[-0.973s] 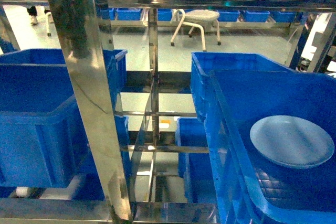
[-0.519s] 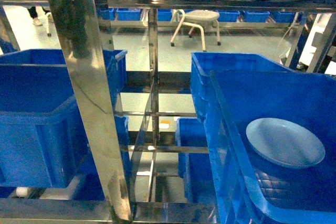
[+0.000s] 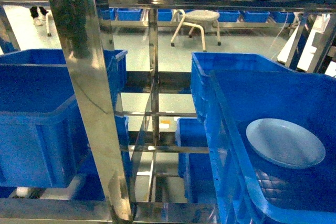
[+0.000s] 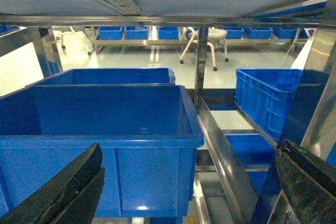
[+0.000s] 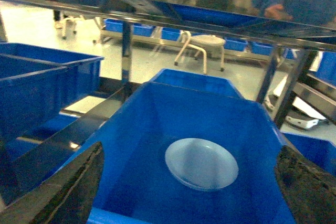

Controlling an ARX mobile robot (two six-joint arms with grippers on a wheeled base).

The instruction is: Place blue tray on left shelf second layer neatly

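While both grippers' fingers stand wide apart, empty, the pale-blue round glossy tray (image 5: 201,163) lies flat inside the deep blue plastic crate (image 5: 157,129), walled all round.

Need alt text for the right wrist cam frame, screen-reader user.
A pale blue tray lies flat on the floor of a deep blue crate, seen between the two open dark fingers of the right gripper. Steel shelf rails, more blue crates and a white stool fill the background.
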